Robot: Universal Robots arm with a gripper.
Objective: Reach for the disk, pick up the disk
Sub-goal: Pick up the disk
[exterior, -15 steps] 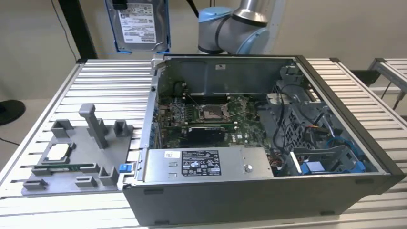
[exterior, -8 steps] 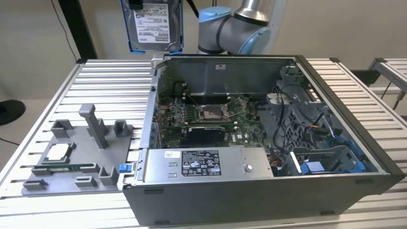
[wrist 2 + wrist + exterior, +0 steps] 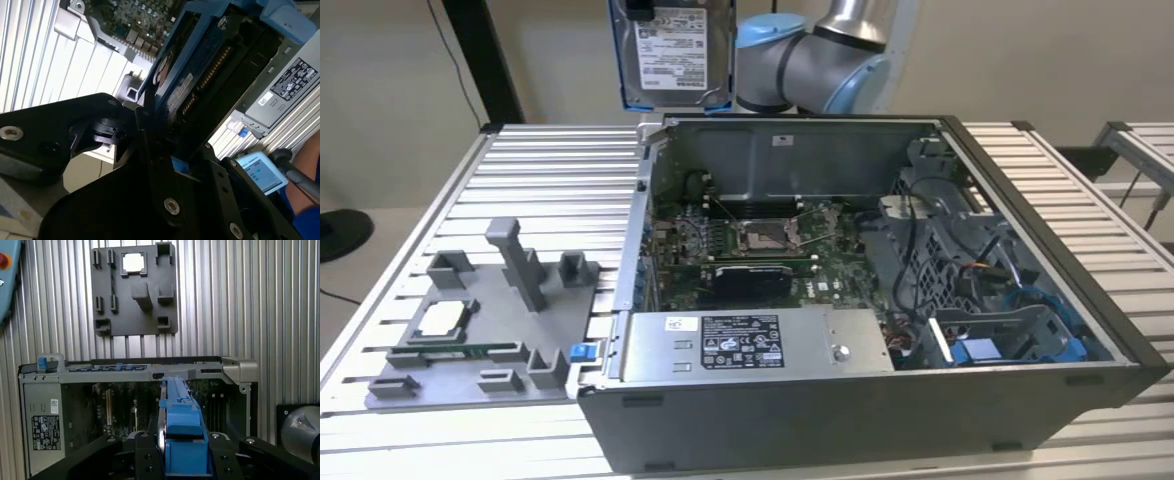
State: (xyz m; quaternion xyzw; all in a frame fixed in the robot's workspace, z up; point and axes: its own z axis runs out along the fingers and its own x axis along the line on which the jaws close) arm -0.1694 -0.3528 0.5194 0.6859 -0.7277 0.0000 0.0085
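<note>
Exterior view's left: grey tray (image 3: 467, 375) on slatted table (image 3: 547, 170), square chip (image 3: 438, 318) seated in it. 
Further right: disk (image 3: 674, 50) up in air, upright, label toward camera, above rear wall of open computer case (image 3: 854, 425), well apart from tray. 
Just right of disk: arm (image 3: 821, 60). 
First wrist view: gripper (image 3: 182, 445) clamped on disk, black fingers (image 3: 146, 452) one on each side, blue rail (image 3: 182, 420) jutting out between them.
</note>
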